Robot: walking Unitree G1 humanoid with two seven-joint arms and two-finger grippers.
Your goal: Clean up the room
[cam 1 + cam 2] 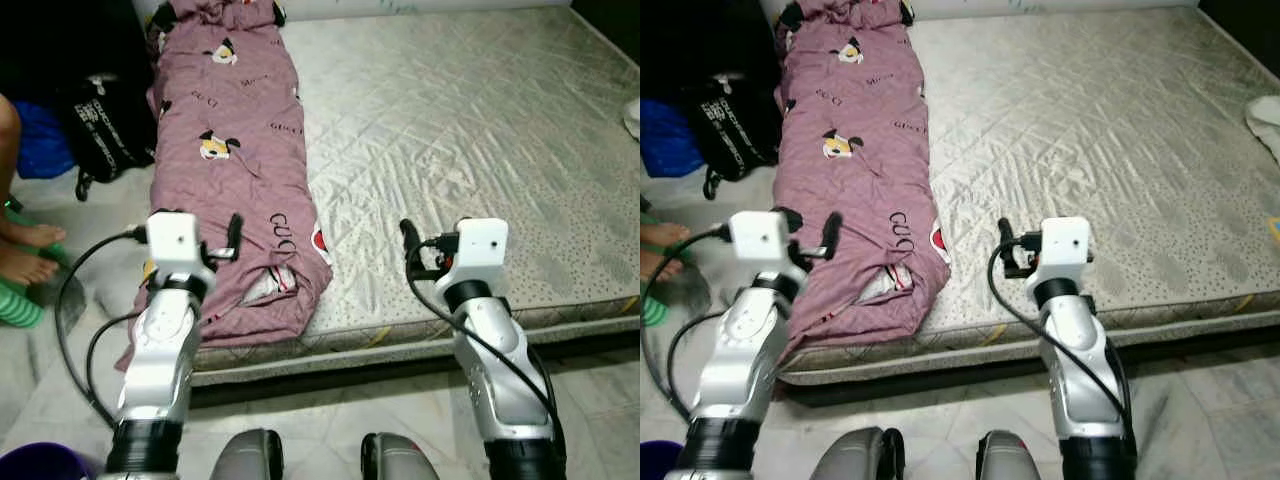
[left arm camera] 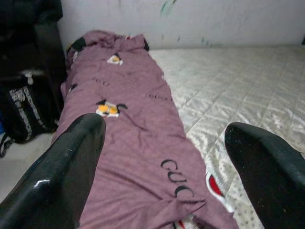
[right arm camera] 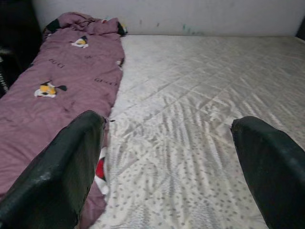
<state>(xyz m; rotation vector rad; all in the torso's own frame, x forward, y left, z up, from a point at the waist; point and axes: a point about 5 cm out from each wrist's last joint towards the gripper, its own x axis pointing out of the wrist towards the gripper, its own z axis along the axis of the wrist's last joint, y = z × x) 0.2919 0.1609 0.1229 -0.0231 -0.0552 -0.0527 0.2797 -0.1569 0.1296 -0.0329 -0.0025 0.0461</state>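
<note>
Mauve cartoon-print quilt [image 1: 237, 160] in a long strip along mattress [image 1: 470, 150] left edge.

Pale tiled floor [image 1: 330, 425]; low mattress [image 1: 480, 130]; white wall [image 2: 190, 21] behind.

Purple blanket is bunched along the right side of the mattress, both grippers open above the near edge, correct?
Not quite: the purple blanket lies along the robot's left side of the mattress, as the left eye view shows. The rest holds: the left gripper and right gripper are open above the near edge.
</note>
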